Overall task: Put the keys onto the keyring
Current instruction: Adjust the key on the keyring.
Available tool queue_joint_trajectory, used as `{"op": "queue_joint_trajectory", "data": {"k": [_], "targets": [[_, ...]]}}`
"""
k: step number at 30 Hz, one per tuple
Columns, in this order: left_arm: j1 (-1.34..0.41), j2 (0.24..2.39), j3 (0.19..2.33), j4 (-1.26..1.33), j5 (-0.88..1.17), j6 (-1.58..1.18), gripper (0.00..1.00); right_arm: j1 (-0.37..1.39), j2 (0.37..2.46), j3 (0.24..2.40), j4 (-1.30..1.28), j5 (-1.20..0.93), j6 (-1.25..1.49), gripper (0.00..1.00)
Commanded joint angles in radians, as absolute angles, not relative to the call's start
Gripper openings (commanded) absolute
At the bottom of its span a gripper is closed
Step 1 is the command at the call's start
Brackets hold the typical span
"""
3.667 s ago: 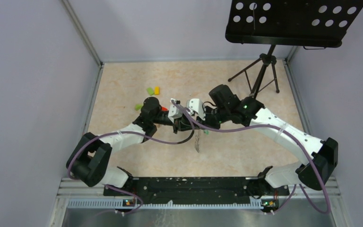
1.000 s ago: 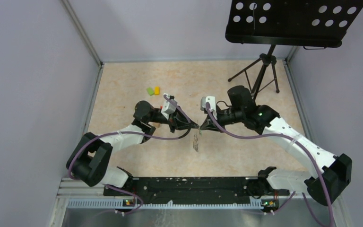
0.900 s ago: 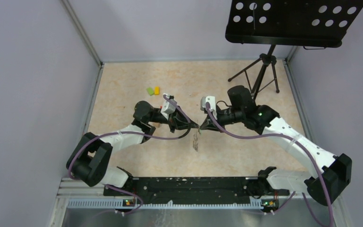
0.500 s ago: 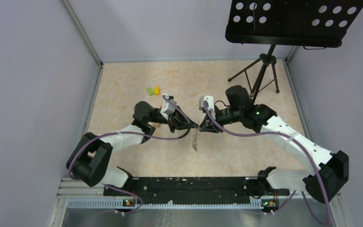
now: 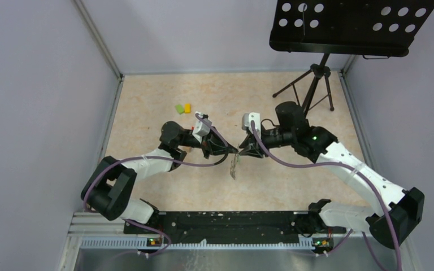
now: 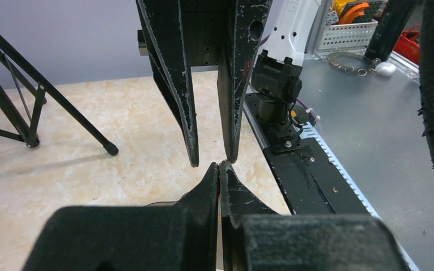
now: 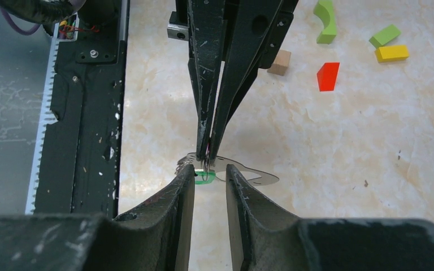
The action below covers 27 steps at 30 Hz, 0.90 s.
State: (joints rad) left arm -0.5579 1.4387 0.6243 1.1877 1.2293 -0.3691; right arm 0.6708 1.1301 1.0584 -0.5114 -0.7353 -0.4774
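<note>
Right wrist view: the left gripper (image 7: pixel 207 153) is seen coming down from the top, its two fingers pressed together at the tips on a thin dark wire. This wire is taken to be the keyring (image 6: pixel 166 203), whose loop is seen as a fine dark arc beside the left fingers in the left wrist view. The keys (image 7: pixel 251 176) are hung just under that pinch, flat and silver, with a small green tag (image 7: pixel 205 178) among them, clear of the marbled table (image 7: pixel 328 147). The right gripper (image 7: pixel 209 168) is held tip to tip with the left one, its jaws parted a little. One fingertip is set on either side of the keys and the tag; whether they are touched cannot be told.

In the top external view the two grippers are met near the middle of the table, and the keys are seen dangling below the meeting point.

Farther off, toy blocks are scattered: a red block (image 7: pixel 328 76), a tan cube (image 7: pixel 280 62), a yellow block (image 7: pixel 391 53) and two green blocks (image 7: pixel 326 14). A black music stand (image 5: pixel 353 25) is set at the far right corner.
</note>
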Motion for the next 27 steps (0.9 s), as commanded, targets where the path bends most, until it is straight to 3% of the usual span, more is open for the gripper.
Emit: {"op": "queue_joint_trajectory", "data": {"k": [1, 27], "targets": [[-0.555, 1.443, 0.617, 1.265, 1.215, -0.39, 0.0, 0.664, 1.132, 1.045, -0.455, -0.757, -0.466, 0.27], [-0.557, 1.455, 0.62, 1.281, 1.206, -0.4, 0.0, 0.665, 1.146, 1.002, -0.4, -0.775, -0.442, 0.2]]}}
